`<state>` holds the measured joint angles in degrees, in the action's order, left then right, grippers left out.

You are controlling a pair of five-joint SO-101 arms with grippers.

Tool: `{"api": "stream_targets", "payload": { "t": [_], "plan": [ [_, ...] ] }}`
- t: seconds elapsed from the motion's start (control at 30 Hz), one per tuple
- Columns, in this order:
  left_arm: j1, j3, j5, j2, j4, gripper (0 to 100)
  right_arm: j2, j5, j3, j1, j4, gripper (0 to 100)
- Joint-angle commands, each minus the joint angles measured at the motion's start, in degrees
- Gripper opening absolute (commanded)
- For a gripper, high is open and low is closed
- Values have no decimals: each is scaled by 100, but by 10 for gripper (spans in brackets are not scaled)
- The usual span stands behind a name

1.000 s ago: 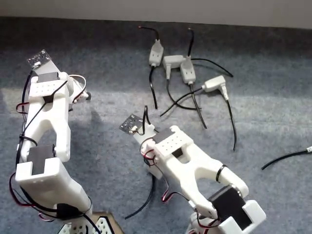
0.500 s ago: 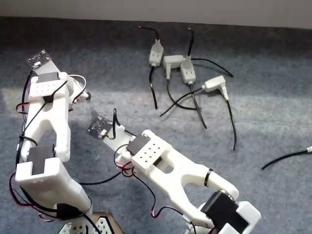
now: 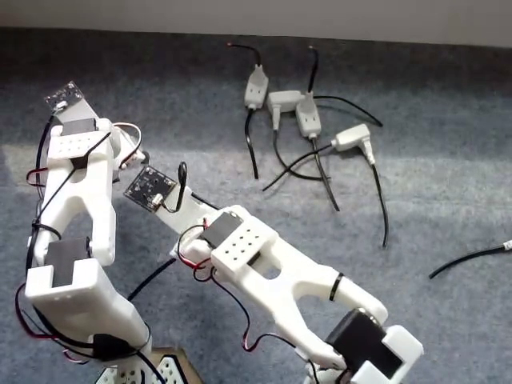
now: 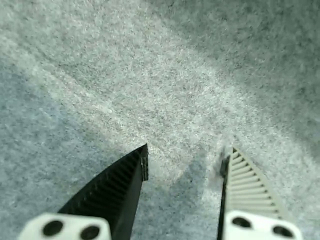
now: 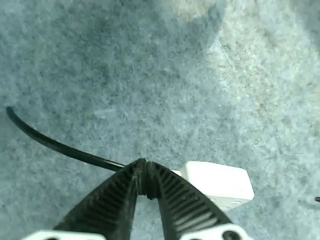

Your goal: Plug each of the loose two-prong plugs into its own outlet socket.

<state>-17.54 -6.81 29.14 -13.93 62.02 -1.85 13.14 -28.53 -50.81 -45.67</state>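
Note:
My right gripper (image 5: 146,176) is shut on a black cable (image 5: 55,142) just where it joins a white plug (image 5: 215,182), held low over the grey carpet. In the high view the right arm (image 3: 264,264) stretches to the left, and the cable (image 3: 150,278) trails out from under it. My left gripper (image 4: 185,162) is open over bare carpet with nothing between its fingers; the left arm (image 3: 76,184) stands at the left side. Several white plugs and sockets lie bunched at the far middle: one (image 3: 256,86), another (image 3: 309,114), and one (image 3: 353,137) to the right.
Black cables (image 3: 320,164) fan out from the far bunch across the carpet. Another cable end (image 3: 472,258) lies at the right edge. A pale wall runs along the far side.
The right arm has swung left toward the left arm, dragging the black cable along with it. The left arm has kept still.

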Motion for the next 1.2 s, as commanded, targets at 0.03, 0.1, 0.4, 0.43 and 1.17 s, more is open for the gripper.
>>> {"api": "stream_targets", "payload": {
  "t": [0.03,0.1,0.4,0.43,1.17],
  "plan": [
    [-57,48,53,22,-79,252,233,-18,532,444,136,6],
    [-66,48,53,22,-79,252,215,-53,743,760,110,6],
    [-312,92,62,31,-79,252,215,-62,2809,2167,-1965,6],
    [-303,92,62,31,-79,252,215,-62,3037,2299,-2246,6],
    [-303,48,62,31,-70,252,268,-1143,-31,488,752,6]
  ]
}}
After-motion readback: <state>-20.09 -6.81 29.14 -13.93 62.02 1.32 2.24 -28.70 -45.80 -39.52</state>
